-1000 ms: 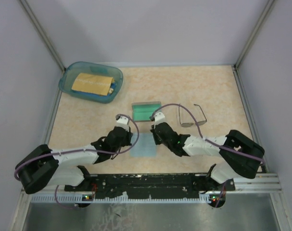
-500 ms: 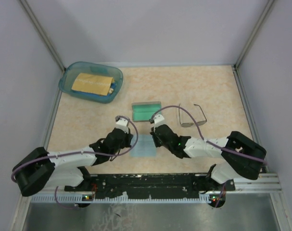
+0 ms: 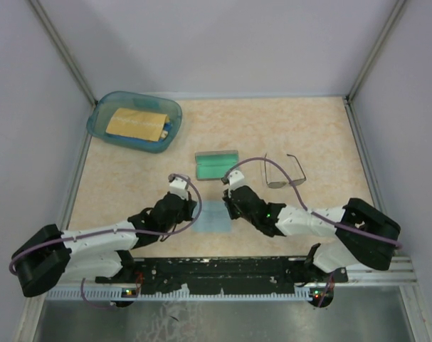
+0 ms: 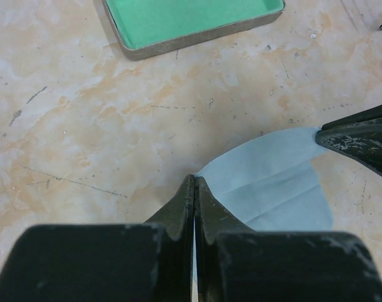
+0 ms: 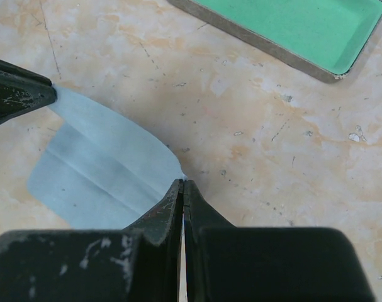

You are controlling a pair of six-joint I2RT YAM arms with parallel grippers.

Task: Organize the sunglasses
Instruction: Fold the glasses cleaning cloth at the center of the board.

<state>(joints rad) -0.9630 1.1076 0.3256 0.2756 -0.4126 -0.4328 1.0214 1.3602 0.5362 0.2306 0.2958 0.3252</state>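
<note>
The sunglasses (image 3: 283, 172), thin dark wire frame, lie on the table right of the open grey case with teal lining (image 3: 216, 164). Only a bit of their frame shows in the left wrist view, and they do not show in the right wrist view. The light blue cloth (image 3: 213, 215) lies in front of the case. My left gripper (image 3: 194, 207) is shut on the cloth's far left corner (image 4: 206, 171). My right gripper (image 3: 228, 206) is shut on its far right corner (image 5: 178, 173). Both held corners are lifted, and the cloth (image 4: 275, 189) curves between the two grippers. The case also shows in the left wrist view (image 4: 191, 38) and the right wrist view (image 5: 291, 31).
A translucent blue tub (image 3: 134, 121) holding a tan packet stands at the back left. Grey walls close in the table on three sides. The black rail with the arm bases (image 3: 230, 269) runs along the near edge.
Both grippers have drawn back a little toward the near edge with the cloth's far corners in them. The sunglasses and the case have not moved.
</note>
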